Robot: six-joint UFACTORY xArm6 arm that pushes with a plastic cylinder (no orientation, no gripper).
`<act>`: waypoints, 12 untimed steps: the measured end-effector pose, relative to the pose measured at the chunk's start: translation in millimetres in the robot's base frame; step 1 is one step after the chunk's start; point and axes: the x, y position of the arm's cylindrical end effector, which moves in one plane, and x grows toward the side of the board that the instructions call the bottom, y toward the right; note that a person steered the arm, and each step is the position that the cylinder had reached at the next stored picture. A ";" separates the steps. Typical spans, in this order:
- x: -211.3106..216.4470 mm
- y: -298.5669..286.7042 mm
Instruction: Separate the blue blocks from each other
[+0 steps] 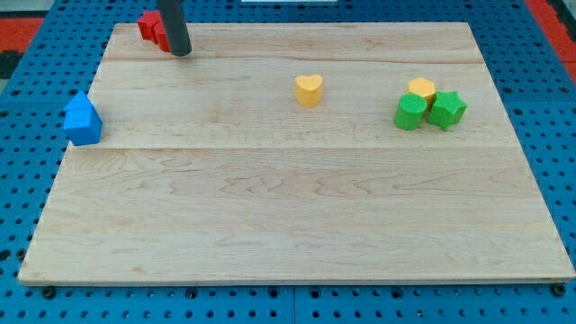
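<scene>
2 blue blocks (83, 120), apparently touching, well below-left of my tip (181, 52).

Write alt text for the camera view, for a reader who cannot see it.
A dark rod's tip rests near the board's top-left corner beside red blocks, far from the blue blocks huddled together at the view's left edge. A yellow heart-shaped block sits near the middle; two green blocks and a yellow block cluster at the right on the wooden board.
</scene>
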 end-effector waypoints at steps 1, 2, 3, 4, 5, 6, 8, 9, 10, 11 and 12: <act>0.0 7.7; 0.0 12.2; 7.5 40.7; 19.2 67.0; 44.0 75.4; 44.8 122.0; 44.8 151.7; 44.8 147.9; 44.8 143.2; 44.8 142.7; 44.8 142.7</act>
